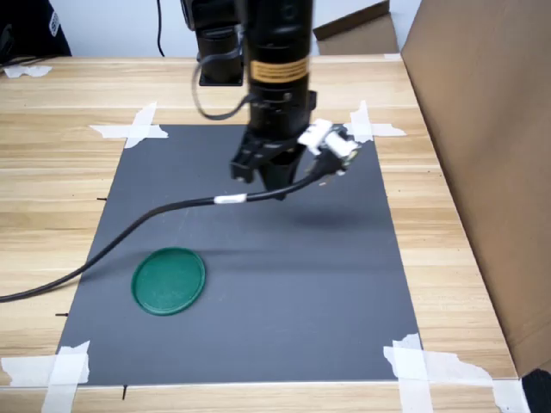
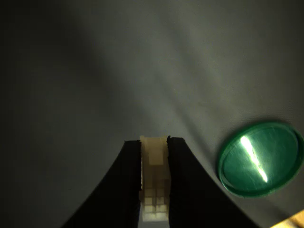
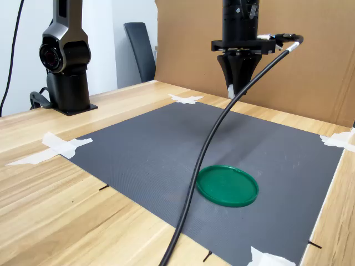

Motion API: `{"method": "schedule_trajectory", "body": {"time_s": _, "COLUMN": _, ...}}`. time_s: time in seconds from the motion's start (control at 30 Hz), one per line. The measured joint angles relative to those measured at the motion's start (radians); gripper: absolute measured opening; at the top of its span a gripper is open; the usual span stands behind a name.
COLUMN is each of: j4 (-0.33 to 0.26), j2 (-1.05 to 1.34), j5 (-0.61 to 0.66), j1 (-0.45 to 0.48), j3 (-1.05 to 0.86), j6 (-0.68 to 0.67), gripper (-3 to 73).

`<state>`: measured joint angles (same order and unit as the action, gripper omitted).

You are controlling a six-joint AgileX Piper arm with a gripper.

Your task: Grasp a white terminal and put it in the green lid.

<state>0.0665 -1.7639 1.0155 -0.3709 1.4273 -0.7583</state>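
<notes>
Step in hand: carry phase. Grasp looks done, drop-off not yet.

Claw (image 2: 154,190) pinching the white terminal (image 2: 155,178), a tiny whitish translucent plastic connector block, boxy w/ small square cells at one end, held between the two black fingers (image 2: 126,190), clear of the mat (wrist view shows this plainly). In both exterior views the terminal is too small to make out; claw tip (image 3: 237,88) hangs well above the surface.

Green lid (image 1: 169,280): flat round dark-green plastic disc w/ low raised rim, lying flat on the dark grey rectangular mat (image 1: 284,292), nothing in it. In first exterior view it sits toward the view's lower left, claw well apart from it, nearer the mat's far side. In wrist view lid (image 2: 261,158) is off to one side of the held block, not under it.

Next move, my read: shift arm across until block is over lid centre, lower close, then spread fingers. Black cable (image 1: 155,215) trails off the wrist, passing near the lid; might brush it.

Count:
- terminals: 1
- lids: 1
- mats: 1, on wooden bench (image 1: 60,172)
- white tape patches at mat corners (image 1: 133,129): 4
</notes>
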Motion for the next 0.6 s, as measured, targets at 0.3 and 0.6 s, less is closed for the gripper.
{"method": "schedule_trajectory", "body": {"time_s": 0.3, "j4": -0.03, "j2": 0.0, "j5": -0.079, "j1": 0.308, "j3": 0.001, "j6": 0.0, "gripper": 8.9}}
{"method": "schedule_trajectory", "body": {"time_s": 0.6, "j4": -0.021, "j2": -0.09, "j5": -0.086, "j1": 0.402, "j3": 0.059, "j6": 0.091, "gripper": 8.9}}
